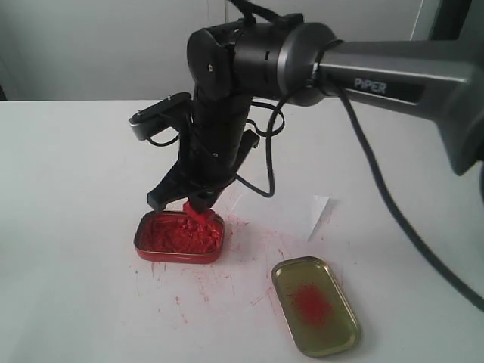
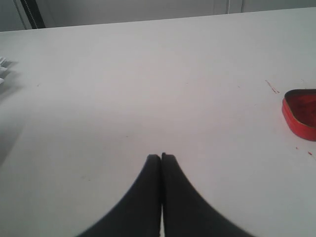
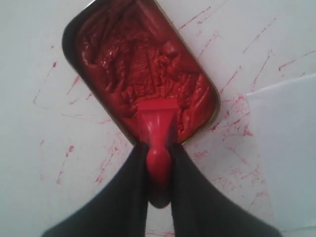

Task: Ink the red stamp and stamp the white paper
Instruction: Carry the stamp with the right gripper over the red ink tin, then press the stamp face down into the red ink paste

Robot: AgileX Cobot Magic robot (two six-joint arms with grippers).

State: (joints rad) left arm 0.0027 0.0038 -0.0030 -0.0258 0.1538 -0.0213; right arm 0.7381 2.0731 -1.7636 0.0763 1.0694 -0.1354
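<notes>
My right gripper (image 3: 159,148) is shut on the handle of the red stamp (image 3: 158,129), whose square base is above the lumpy paste of the red ink tin (image 3: 143,64). From outside, the right gripper (image 1: 190,203) stands over the red ink tin (image 1: 155,240) with the red stamp (image 1: 197,218) at the tin's right end. The white paper (image 1: 319,209) lies right of the tin, and a corner of the white paper (image 3: 286,143) shows beside my fingers. My left gripper (image 2: 161,157) is shut and empty over bare table, with the red ink tin (image 2: 300,114) off to one side.
The gold lid (image 1: 314,305) with a red smear lies at the front right. Red ink streaks (image 1: 212,283) speckle the white tabletop around the tin. The right arm's cable (image 1: 378,174) hangs across the right of the scene.
</notes>
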